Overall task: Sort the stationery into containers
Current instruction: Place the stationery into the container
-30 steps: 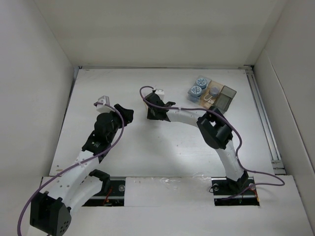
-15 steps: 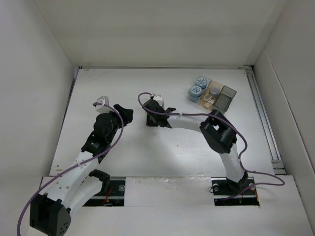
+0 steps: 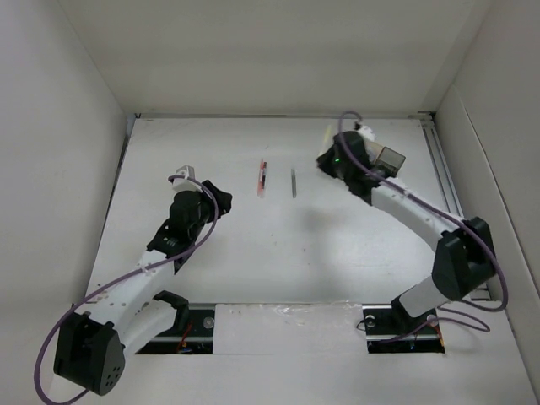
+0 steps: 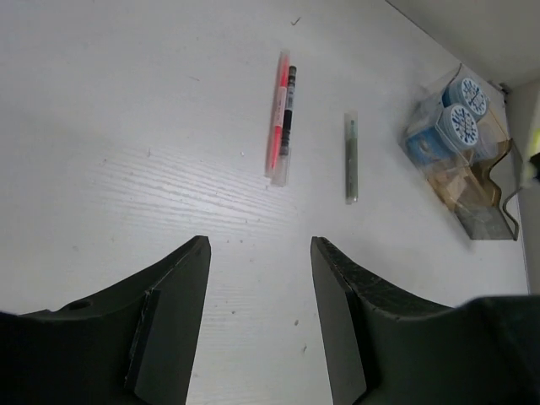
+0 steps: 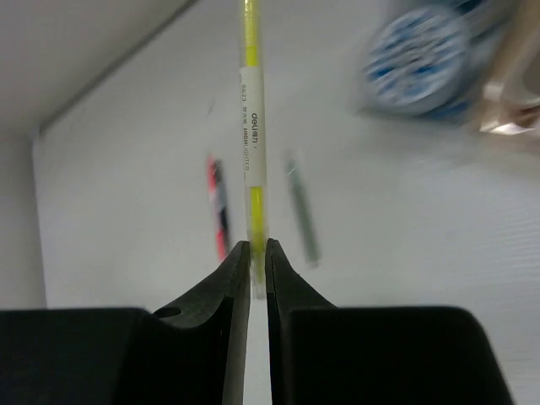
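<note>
My right gripper [image 5: 258, 249] is shut on a thin yellow stick [image 5: 251, 110] that points away from the jaws. In the top view this gripper [image 3: 335, 162] hangs at the back right, over the near-left part of the containers [image 3: 393, 159]. A red stick [image 3: 261, 178] with a dark one beside it and a slim grey stick [image 3: 294, 182] lie parallel at mid-table. My left gripper [image 4: 260, 253] stands open and empty, well short of the red stick [image 4: 277, 118] and grey stick [image 4: 351, 156]. Blue-grey patterned discs [image 4: 462, 122] sit in the containers [image 4: 488, 215].
White walls enclose the table on three sides. A metal rail [image 3: 451, 202] runs along the right edge. The tray of compartments stands at the back right corner, partly hidden by the right arm in the top view.
My right arm swung from mid-table to the back right over the tray, carrying the yellow stick. The red and grey sticks it covered now show. The left arm shifted slightly.
</note>
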You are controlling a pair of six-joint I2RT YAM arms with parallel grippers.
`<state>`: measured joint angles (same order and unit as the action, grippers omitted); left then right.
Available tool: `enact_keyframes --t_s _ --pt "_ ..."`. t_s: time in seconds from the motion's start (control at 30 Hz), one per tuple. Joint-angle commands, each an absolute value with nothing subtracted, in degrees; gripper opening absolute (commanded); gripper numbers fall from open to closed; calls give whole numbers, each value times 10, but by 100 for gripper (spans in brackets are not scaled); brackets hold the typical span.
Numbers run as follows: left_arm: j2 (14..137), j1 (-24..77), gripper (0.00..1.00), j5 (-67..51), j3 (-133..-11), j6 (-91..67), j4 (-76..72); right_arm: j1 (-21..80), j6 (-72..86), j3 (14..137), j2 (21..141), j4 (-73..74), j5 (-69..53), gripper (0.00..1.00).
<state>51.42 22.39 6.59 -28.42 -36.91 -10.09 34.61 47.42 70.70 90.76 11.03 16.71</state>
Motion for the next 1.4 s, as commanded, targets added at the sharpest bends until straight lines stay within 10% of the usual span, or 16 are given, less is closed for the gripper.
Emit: enact_keyframes --t_s 0.0,0.33,0.8,1.0,1.17,1.37 --pt "521 224 47 45 -308 -368 -117 226 516 637 844 99 194 3" --pt "527 224 46 21 -308 -368 -133 -8 511 580 845 86 131 4" --pt "522 224 46 21 -302 -368 -133 -3 511 571 906 61 83 8" --pt "522 224 46 21 -302 -368 -138 3 516 577 894 67 104 56" --pt "522 224 46 21 -302 -368 -138 30 516 577 841 90 124 55" --pt "522 224 46 21 -302 -368 -138 131 502 566 827 96 133 13"
